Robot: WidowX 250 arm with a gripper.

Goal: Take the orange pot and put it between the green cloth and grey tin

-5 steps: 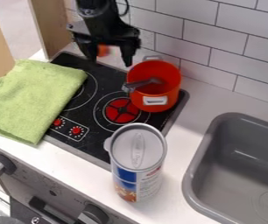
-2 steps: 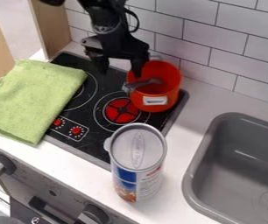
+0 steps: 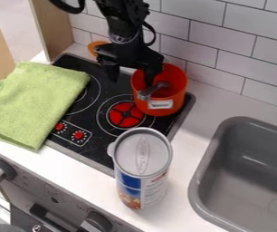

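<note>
At the back corner of the black hob (image 3: pixel 95 122), close to the tiled wall (image 3: pixel 222 50), the orange pot (image 3: pixel 178 100) stands upright with its mouth open. The end effector (image 3: pixel 131 75) hangs above and beside it, its 2 fingers spread wide with nothing held: 1 overlaps the pot's mouth, the other is outside, towards the green cloth (image 3: pixel 35 102). I judge the step in hand to be lining up a grip on the pot's near-left wall. The next move calls for lowering with that wall between the fingers, closing, then lifting and carrying the pot forward to the gap between the cloth and the grey tin (image 3: pixel 142 154), around the 2 red knobs (image 3: pixel 69 131). A grey utensil (image 3: pixel 155 89) crosses the pot's rim, and could get in the way of the grip or tip as the pot rises.

The pot looks smooth and hard, a rounded, glossy vessel with a pale squared handle (image 3: pixel 160 104) on its near side. The cloth has a nubby, towel-like pile and lies in soft folds over the hob's left part. The tin is a tall cylinder, with a dull grey lid and a printed wrap. The hob is flat and dark, marked with thin pale rings and a red burner (image 3: pixel 126 114); the white desk (image 3: pixel 189 131) looks smooth, and a rounded grey sink (image 3: pixel 250 186) is set into it.
</note>
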